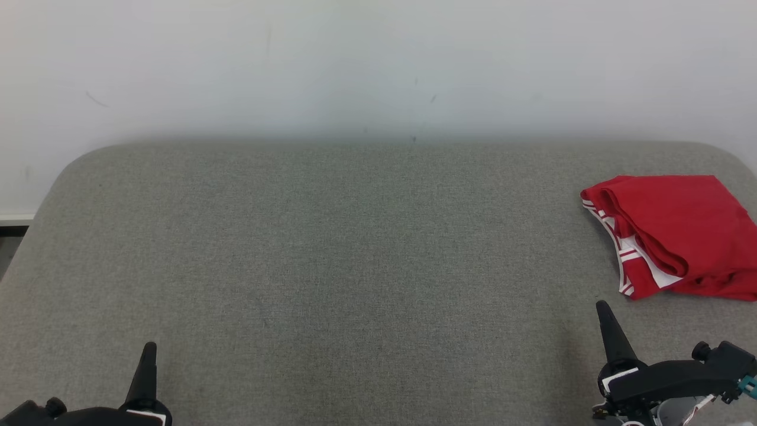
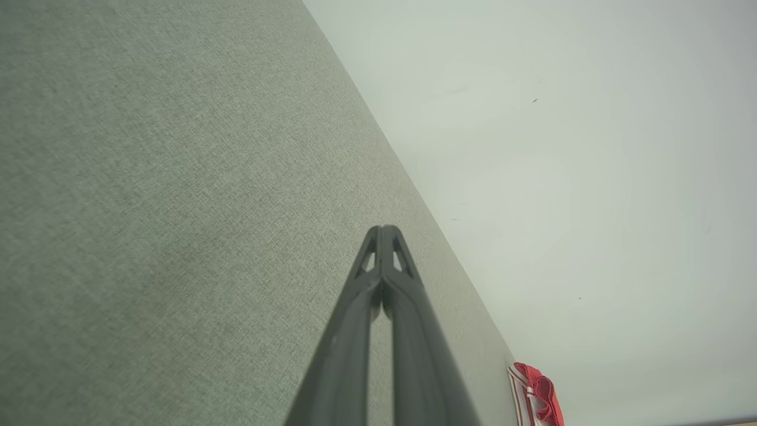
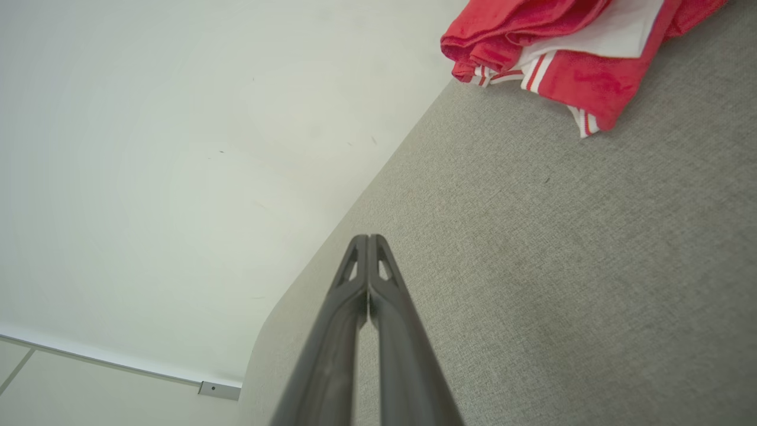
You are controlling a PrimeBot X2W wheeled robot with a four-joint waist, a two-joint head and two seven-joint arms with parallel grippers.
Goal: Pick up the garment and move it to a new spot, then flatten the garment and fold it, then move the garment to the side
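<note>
The garment is red with white striped trim and lies folded at the right edge of the grey fabric surface; it shows too in the left wrist view and the right wrist view. My right gripper is shut and empty, low at the right, just short of the garment and apart from it. Its tips meet in the right wrist view. My left gripper stands shut and empty at the lower left, far from the garment, tips together in the left wrist view.
A white wall rises behind the surface's far edge. The surface has rounded far corners. A strip of floor and baseboard shows past its left edge.
</note>
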